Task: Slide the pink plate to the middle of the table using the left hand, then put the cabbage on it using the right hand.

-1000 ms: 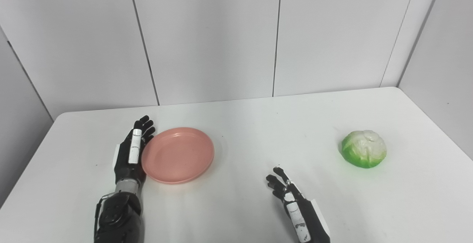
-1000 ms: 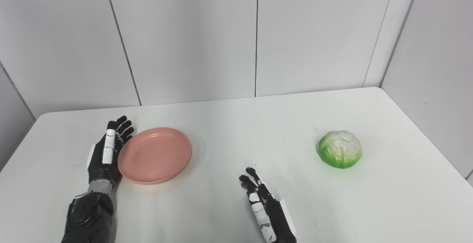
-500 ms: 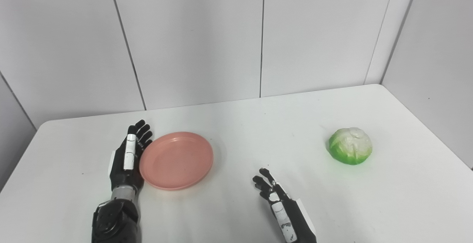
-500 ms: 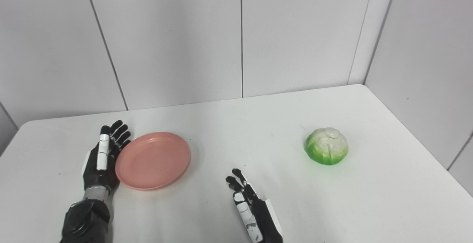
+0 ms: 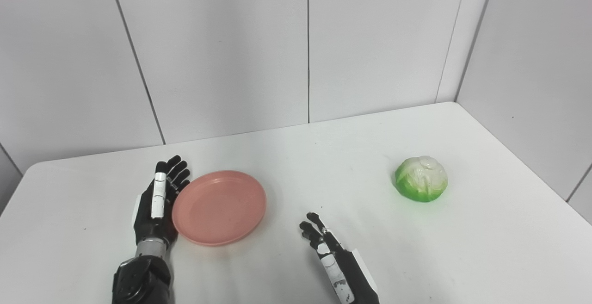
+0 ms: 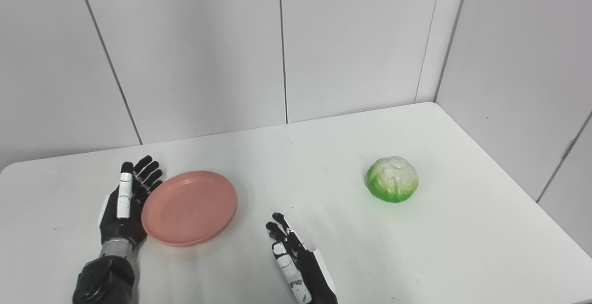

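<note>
A pink plate lies flat on the white table, left of the middle. My left hand stands edge-on against the plate's left rim, fingers straight and apart, holding nothing. A green and white cabbage rests on the right side of the table, alone. My right hand hovers low near the front edge, between plate and cabbage, open and well short of the cabbage. In the right eye view the same plate, cabbage, left hand and right hand show.
Grey wall panels close off the table at the back, and another wall runs along its right side. The table's left corner is rounded.
The whole picture has shifted left and a little down, so the camera has turned right. The left hand has stayed against the plate's rim, and the plate has edged slightly rightward with it.
</note>
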Robot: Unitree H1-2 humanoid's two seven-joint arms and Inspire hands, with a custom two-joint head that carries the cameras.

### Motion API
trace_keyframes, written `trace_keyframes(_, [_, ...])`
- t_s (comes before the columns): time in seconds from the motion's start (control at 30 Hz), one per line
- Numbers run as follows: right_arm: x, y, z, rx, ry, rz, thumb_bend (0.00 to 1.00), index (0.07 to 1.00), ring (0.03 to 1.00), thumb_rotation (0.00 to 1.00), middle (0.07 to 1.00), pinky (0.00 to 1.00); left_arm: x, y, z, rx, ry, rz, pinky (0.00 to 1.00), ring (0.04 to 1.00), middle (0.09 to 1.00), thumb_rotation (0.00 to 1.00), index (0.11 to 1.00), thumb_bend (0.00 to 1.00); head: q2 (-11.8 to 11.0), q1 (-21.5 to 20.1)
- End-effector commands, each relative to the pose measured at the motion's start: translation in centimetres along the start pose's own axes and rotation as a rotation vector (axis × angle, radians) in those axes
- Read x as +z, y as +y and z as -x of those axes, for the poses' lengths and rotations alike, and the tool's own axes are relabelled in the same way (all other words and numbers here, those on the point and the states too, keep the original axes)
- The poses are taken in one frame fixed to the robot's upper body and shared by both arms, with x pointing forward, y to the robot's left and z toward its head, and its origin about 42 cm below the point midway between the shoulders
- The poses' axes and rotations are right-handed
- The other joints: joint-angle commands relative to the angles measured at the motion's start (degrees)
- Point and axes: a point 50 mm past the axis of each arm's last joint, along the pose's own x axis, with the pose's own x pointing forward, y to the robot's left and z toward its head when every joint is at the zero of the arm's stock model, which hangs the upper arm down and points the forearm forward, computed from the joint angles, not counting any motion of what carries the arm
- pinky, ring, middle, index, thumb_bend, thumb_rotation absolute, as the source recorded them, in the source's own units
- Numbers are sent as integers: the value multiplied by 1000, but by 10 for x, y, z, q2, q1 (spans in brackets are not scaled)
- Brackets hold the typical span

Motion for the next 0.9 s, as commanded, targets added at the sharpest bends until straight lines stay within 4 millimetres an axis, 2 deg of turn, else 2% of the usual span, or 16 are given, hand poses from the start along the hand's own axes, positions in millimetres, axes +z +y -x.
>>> trace_keyframes(0.0, [-8,14,15,-14,40,-50,734,933,909,1000,896,963,11,-4,-7,-30,-23,-20,900,862,830,778,769,851,0,0])
trace_keyframes(0.4, [-9,16,12,-9,30,-45,763,933,898,1000,884,951,9,-5,-6,-28,-17,-16,911,862,825,774,763,861,2,-12])
trace_keyframes(0.87, [-9,13,14,-3,3,-27,754,940,895,1000,887,939,6,-3,-4,-19,-11,6,910,860,829,763,757,873,-1,-13])
